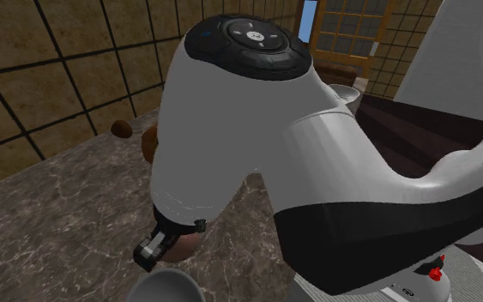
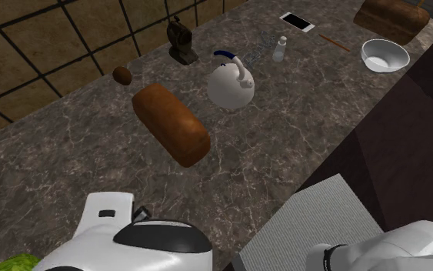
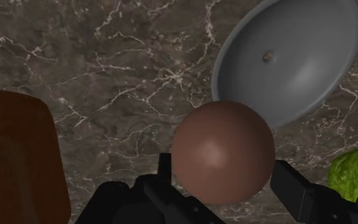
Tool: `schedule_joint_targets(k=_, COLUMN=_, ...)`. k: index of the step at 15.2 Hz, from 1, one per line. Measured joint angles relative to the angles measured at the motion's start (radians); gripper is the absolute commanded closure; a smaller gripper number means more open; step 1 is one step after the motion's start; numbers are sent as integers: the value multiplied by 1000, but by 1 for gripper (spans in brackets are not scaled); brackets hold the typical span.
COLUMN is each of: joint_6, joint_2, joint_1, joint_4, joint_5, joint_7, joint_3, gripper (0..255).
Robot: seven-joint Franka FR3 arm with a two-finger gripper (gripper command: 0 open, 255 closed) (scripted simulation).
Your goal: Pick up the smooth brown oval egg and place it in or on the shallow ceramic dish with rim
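In the wrist view a smooth brown egg (image 3: 222,149) sits clasped between my black fingers; my gripper (image 3: 224,173) is shut on it and carries it above the marble counter. Just beyond the egg lies the shallow grey dish (image 3: 311,76) with a raised rim, nothing in it. In the shoulder view my gripper (image 1: 164,246) hangs under the white arm, with the egg (image 1: 184,248) peeking out beside it and the dish's rim (image 1: 172,279) directly below at the picture's bottom edge.
A brown bread loaf (image 2: 172,123) lies mid-counter, also beside the gripper (image 3: 12,165). Green lettuce (image 3: 355,172) lies by the dish. Farther off stand a white kettle (image 2: 230,86), a small brown oval thing (image 2: 122,75), a dark grinder (image 2: 181,42), a white bowl (image 2: 384,55) and a phone (image 2: 297,21).
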State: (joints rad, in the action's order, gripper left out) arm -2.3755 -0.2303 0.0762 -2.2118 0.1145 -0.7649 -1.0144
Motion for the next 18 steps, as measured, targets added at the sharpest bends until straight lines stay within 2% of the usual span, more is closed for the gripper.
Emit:
schedule_joint_targets(k=2, joint_6=34, joint_2=69, joint_1=-40, joint_4=60, joint_5=87, joint_7=-105, joint_3=-97, gripper=255)
schedule_joint_targets(k=3, joint_6=54, joint_2=128, joint_1=-69, joint_4=96, joint_5=155, joint_7=-167, joint_3=-153, gripper=255)
schedule_joint_targets(k=4, joint_6=99, joint_2=227, joint_1=-81, joint_4=149, joint_5=262, joint_7=-260, joint_3=-221, gripper=255)
schedule_joint_targets(k=5, joint_6=117, joint_2=267, joint_1=-70, joint_4=164, joint_5=329, joint_7=-317, joint_3=-233, gripper=255)
schedule_joint_targets(k=8, joint_6=121, joint_2=341, joint_1=-30, joint_4=168, joint_5=438, joint_7=-405, joint_3=-218, gripper=255)
schedule_joint_targets(k=18, joint_6=72, joint_2=460, joint_1=68, joint_4=122, joint_5=621, joint_7=-553, joint_3=-133, gripper=255)
